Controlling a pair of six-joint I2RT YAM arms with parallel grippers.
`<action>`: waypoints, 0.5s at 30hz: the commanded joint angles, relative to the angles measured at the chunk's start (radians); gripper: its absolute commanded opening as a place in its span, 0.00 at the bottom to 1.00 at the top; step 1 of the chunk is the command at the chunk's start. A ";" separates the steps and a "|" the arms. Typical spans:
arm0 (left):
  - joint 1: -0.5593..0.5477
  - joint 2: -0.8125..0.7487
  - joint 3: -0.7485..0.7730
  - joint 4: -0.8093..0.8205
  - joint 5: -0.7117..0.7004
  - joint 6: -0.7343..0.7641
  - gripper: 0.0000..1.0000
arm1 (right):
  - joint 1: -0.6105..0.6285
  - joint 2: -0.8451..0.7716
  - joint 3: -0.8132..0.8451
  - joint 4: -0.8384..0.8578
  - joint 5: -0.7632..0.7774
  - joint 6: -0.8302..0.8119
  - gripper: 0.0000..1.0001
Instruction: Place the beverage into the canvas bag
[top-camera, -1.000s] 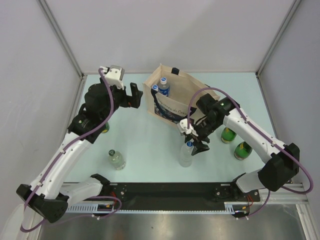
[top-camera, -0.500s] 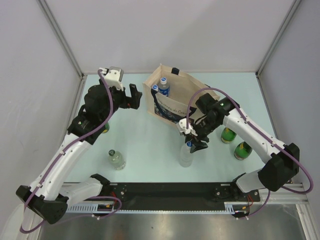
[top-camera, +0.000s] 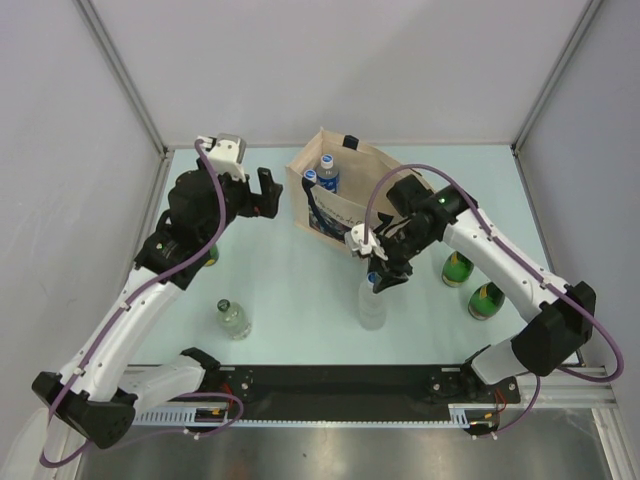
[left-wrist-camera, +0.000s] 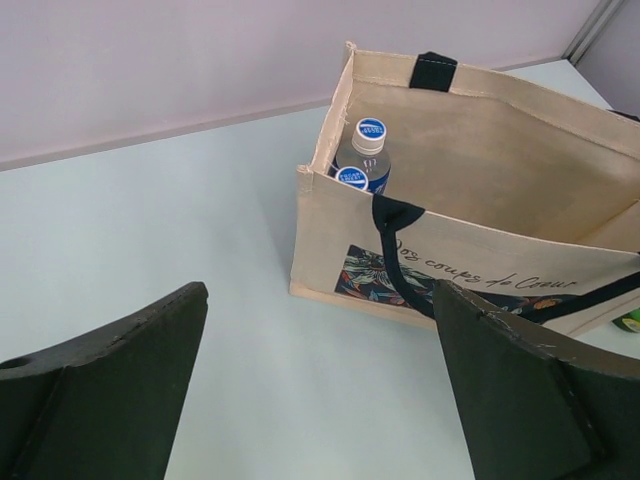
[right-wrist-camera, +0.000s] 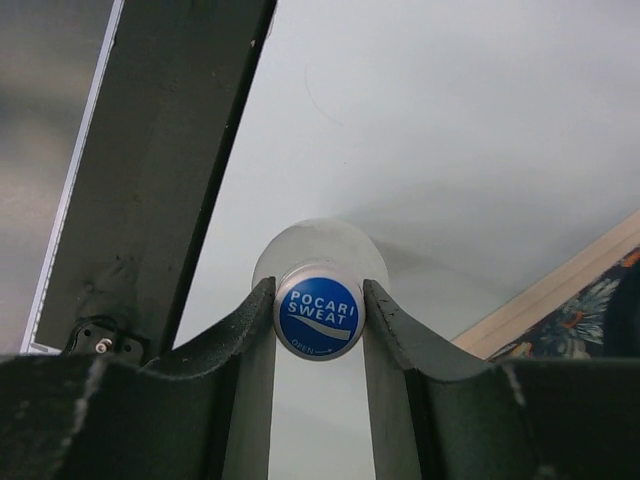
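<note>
Between the fingers of the right gripper (right-wrist-camera: 318, 298), the blue cap (right-wrist-camera: 318, 312) of a clear bottle (top-camera: 372, 308) is caught. The jaws are drawn in to a narrow gap and are seen pressed against either side of the cap, so the bottle is taken to be gripped at its top. The hold is made there, it is judged, because the cap is the one part that can be reached from above, and because a bottle hung by its neck can be lowered straight down through an opening.

The bottle is seen upright on the table (top-camera: 300, 280), just in front of the canvas bag (left-wrist-camera: 500, 170) and not yet inside it. The bag is stood open-mouthed behind the bottle. Two blue-capped bottles (left-wrist-camera: 370, 135) are packed into its left corner, which leaves the rest of the floor free for the next one.

The left gripper (left-wrist-camera: 320, 310) is held wide open with nothing in it, beside the bag's left end and pointed at it. It is probably kept there to steady the bag or to stay out of the way.

Two green bottles (top-camera: 458, 268) are left standing to the right and a small bottle (top-camera: 234, 318) to the left, presumably for later.
</note>
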 joint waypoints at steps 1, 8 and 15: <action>0.011 -0.033 -0.019 0.018 -0.012 -0.013 1.00 | 0.003 0.002 0.176 0.033 -0.086 0.101 0.00; 0.016 -0.063 -0.059 0.019 -0.025 -0.015 1.00 | 0.003 0.035 0.363 0.126 -0.119 0.294 0.00; 0.022 -0.079 -0.080 0.019 -0.033 -0.013 1.00 | -0.010 0.088 0.581 0.355 -0.116 0.607 0.00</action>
